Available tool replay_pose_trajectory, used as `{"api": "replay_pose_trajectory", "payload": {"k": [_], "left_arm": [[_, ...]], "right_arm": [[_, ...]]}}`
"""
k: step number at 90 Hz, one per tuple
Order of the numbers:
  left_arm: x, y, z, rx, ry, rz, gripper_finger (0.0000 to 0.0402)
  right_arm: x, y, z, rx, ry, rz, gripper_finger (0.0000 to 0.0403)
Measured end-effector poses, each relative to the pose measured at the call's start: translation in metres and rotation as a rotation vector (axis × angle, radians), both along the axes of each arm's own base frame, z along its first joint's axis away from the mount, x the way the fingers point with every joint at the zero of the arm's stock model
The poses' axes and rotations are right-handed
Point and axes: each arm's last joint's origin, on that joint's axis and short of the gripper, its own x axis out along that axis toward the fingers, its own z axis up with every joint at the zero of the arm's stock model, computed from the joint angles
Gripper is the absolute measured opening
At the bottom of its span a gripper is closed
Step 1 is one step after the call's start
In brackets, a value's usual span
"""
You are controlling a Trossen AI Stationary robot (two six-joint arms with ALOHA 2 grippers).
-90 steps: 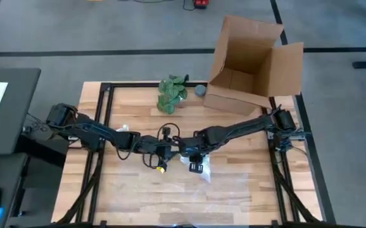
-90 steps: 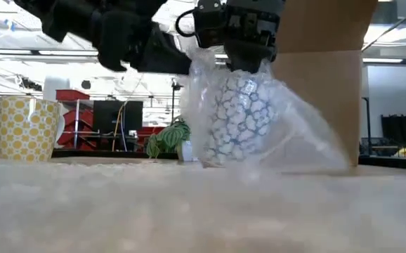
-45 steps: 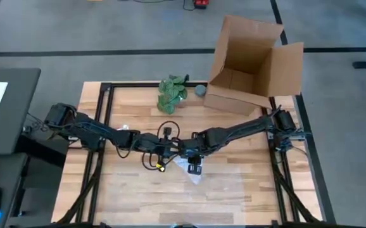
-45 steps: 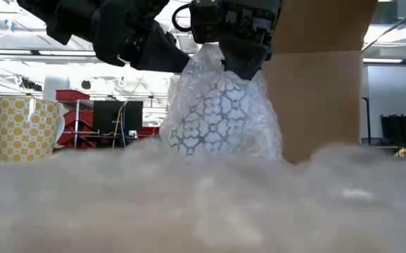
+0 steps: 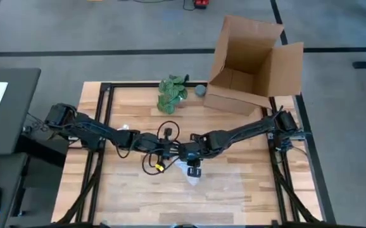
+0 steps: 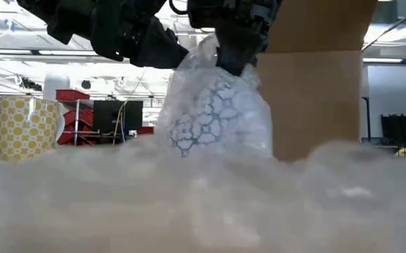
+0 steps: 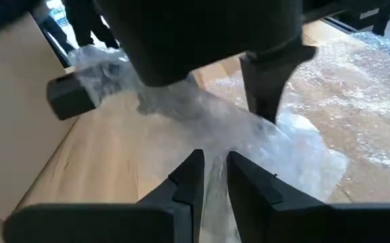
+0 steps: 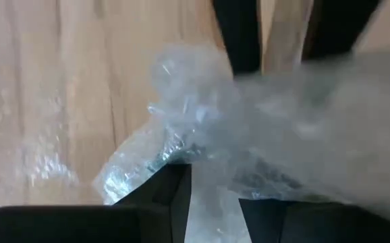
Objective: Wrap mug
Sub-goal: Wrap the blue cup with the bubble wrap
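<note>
The mug [image 6: 210, 116] shows only as a white shape with blue marks through the clear bubble wrap [image 6: 213, 98] bunched around it, mid-table. Its foot is hidden behind blurred wrap close to the low camera. In the high view the bundle [image 5: 194, 176] lies just nearer than both grippers. My left gripper [image 5: 172, 152] reaches in from the table's left and my right gripper [image 5: 194, 166] from the right. Only the left is shut on the gathered wrap above the mug. My left gripper pinches a bunched strand of the bubble wrap [image 7: 212, 158] between its two fingers, several crumpled layers, coming in from the table's left. My right gripper has its fingers open around the gathered top of the wrap [image 8: 205, 172], slanting down from above. The bundle hangs below them; whether it touches the table is hidden.
An open cardboard box [image 5: 252, 63] stands at the far right. A green leafy bunch [image 5: 172, 92] and a small grey round object [image 5: 200, 90] sit beside it at the far edge. In the low view a yellow patterned cup [image 6: 26, 128] stands at the left.
My right gripper has moved toward the table's left and slightly nearer, carrying the wrapped mug with it. The loose tail of wrap that trailed to the right has been drawn in against the bundle. The wrap close to the low camera has risen higher.
</note>
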Motion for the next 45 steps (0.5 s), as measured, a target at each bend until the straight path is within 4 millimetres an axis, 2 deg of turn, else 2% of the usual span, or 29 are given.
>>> {"api": "replay_pose_trajectory", "payload": {"k": [23,45], "left_arm": [[-0.013,0.002,0.007,0.016,0.077,0.003,0.0046],[-0.027,0.005,0.012,0.009,0.161,0.017,0.0046]], "right_arm": [[0.009,-0.013,0.003,0.002,-0.079,-0.020,0.0102],[0.025,-0.025,-0.011,0.003,-0.120,-0.031,0.0102]]}}
